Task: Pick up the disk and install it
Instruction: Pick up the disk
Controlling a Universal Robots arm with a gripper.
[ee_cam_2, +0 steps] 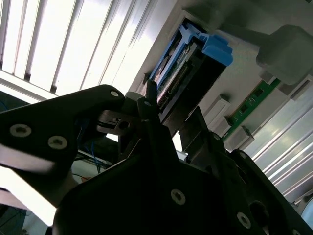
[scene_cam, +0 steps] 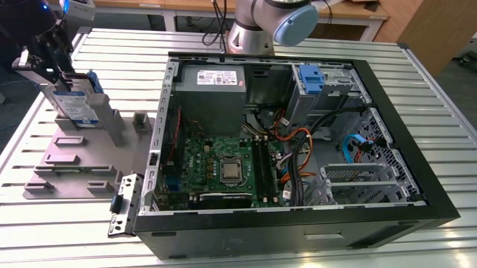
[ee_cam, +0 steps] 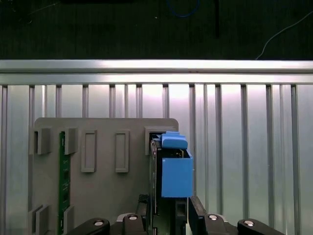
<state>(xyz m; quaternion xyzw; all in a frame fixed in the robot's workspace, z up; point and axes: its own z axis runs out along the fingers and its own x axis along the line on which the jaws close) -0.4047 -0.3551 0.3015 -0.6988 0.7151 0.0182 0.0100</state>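
Note:
The disk [scene_cam: 75, 106] stands upright on edge in a slot of the grey fixture plate [scene_cam: 71, 164] at the exterior view's left, outside the computer case. It is silver with a white-and-blue label and a blue carrier frame. My gripper [scene_cam: 58, 86] sits at its upper end, on the side away from the case. In the first wrist view the disk [ee_cam: 174, 171] shows edge-on between the fingers [ee_cam: 143, 213], which stand only as far apart as it is thick; the gripper [ee_cam: 168, 215] is shut on it. The second wrist view shows the disk [ee_cam_2: 173, 73] just beyond a dark finger [ee_cam_2: 150, 117].
The open computer case [scene_cam: 417, 167] lies on the slatted metal table, with a grey power-supply box [scene_cam: 212, 78], a motherboard [scene_cam: 223, 167] and a drive bay holding another blue carrier [scene_cam: 309, 78]. A green memory stick [ee_cam: 62, 176] stands in the fixture. The arm's base [scene_cam: 268, 22] is behind the case.

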